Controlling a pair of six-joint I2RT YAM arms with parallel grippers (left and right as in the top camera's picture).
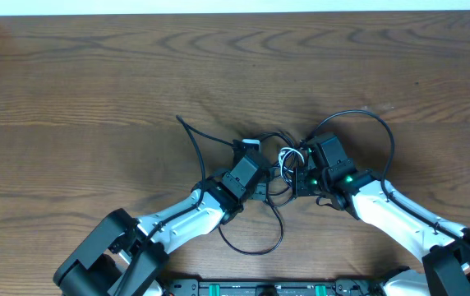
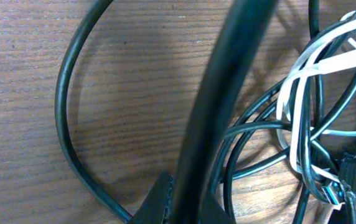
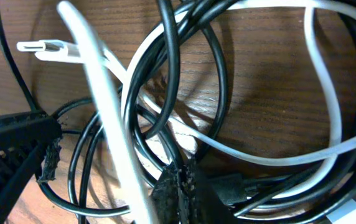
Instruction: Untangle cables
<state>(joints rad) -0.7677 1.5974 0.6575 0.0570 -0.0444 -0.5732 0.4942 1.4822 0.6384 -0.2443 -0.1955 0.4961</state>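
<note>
The cables (image 1: 287,161) lie knotted at the table's middle, black cords looping round a white one (image 1: 289,154). My left gripper (image 1: 258,158) sits just left of the knot. In its wrist view the left gripper (image 2: 187,194) is shut on a thick black cable (image 2: 218,106) that rises from its tips. My right gripper (image 1: 301,164) is at the knot's right side. Close up, the right gripper (image 3: 179,183) is shut, with a thin black cable (image 3: 156,146) running into its tips. The white cable (image 3: 103,112) crosses in front, and its plug (image 3: 44,48) lies free.
Black loops spread outward: one toward the upper left (image 1: 192,131), one near the front edge (image 1: 255,242), one at the right (image 1: 379,127). The other arm's finger (image 3: 13,146) shows at the left of the right wrist view. A white plug (image 2: 332,195) lies beside the knot.
</note>
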